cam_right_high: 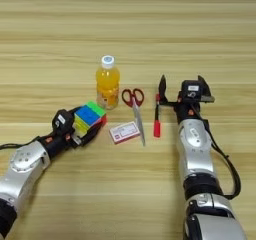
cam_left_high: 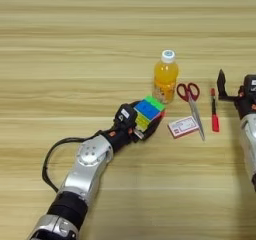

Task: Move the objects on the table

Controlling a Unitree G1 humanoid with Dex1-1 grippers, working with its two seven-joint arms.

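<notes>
While the left claw (cam_left_high: pixel 146 118) is clamped on the multicoloured plastic puzzle cube (cam_left_high: pixel 148 112), lift it straight, clear of the orange juice bottle (cam_left_high: pixel 165 77); right claw (cam_right_high: pixel 181 90) rests apart.

No readable text anywhere. The card packet (cam_right_high: pixel 124 132) has a white label panel with red border, print too small to make out. The juice bottle (cam_right_high: pixel 107 88) label shows no legible lettering or brand.
</notes>
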